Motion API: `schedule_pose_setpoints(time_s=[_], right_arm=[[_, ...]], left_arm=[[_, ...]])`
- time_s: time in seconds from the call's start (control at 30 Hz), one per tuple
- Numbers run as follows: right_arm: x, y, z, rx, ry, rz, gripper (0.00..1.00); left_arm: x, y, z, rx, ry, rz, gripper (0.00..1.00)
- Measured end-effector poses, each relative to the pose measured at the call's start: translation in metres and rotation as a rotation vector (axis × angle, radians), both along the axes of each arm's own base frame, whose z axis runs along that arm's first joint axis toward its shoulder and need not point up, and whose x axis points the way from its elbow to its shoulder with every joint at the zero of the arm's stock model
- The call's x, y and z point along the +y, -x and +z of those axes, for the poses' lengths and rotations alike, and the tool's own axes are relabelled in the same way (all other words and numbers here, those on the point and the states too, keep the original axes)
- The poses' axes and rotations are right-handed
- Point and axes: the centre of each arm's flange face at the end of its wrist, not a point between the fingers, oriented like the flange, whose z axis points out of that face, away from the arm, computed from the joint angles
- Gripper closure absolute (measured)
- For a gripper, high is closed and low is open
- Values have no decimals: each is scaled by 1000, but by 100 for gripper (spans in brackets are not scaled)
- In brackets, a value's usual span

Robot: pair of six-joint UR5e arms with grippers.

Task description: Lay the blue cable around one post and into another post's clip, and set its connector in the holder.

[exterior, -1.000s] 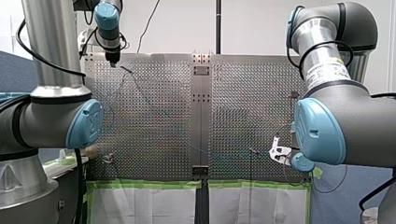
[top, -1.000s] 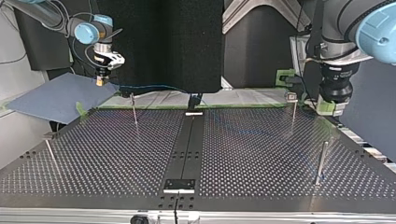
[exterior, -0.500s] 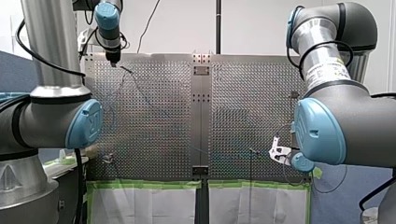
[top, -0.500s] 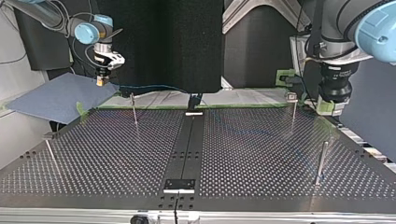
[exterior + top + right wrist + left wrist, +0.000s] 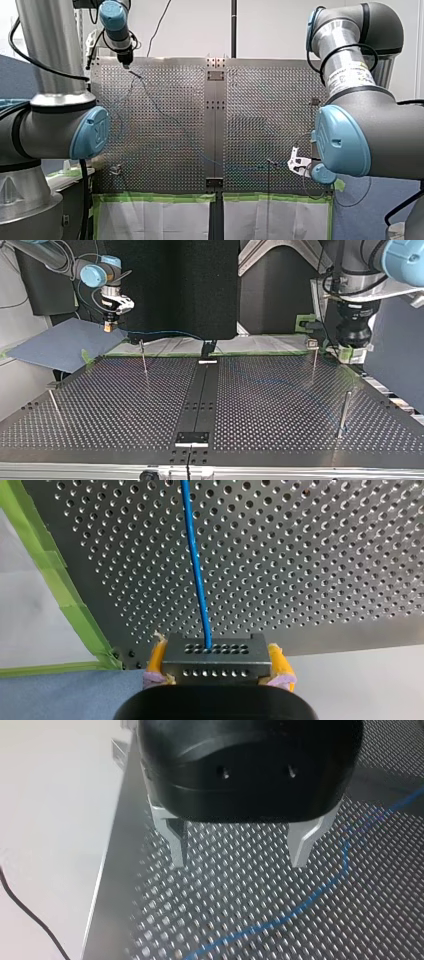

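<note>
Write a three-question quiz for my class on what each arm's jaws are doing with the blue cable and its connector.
1. Multiple choice: what are my right arm's jaws shut on?
A. the connector
B. a post
C. nothing
2. True or false: my left arm's jaws are shut on the blue cable.
3. Missing word: in the right wrist view, the blue cable runs from the connector ahead over the ______ table.

Key:
1. A. The yellow-padded jaws clamp it from both sides.
2. False. They stand open and empty, and the cable lies on the table beside them.
3. Perforated.
</note>
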Motion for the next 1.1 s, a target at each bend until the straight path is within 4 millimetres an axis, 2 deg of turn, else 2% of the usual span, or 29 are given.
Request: schedule_pose_setpoints(time_s=[0.2,0.37,0.7,0.9,1.1], right_arm=[[2,-1,-1,1,-9,2,73],[3,-2,-2,2,-17,5,73],[6,-8,-2,5,-21,16,73],[7,-10,-2,6,-21,21,73],[6,-11,-1,4,-16,22,73]], left_arm=[[-9,13,-5,-55,58,-51,0],[-18,11,-25,-49,100,-103,0],[-50,0,-90,43,114,-259,0],[-71,1,-126,96,120,-339,0],[-85,7,-165,152,141,-341,0]])
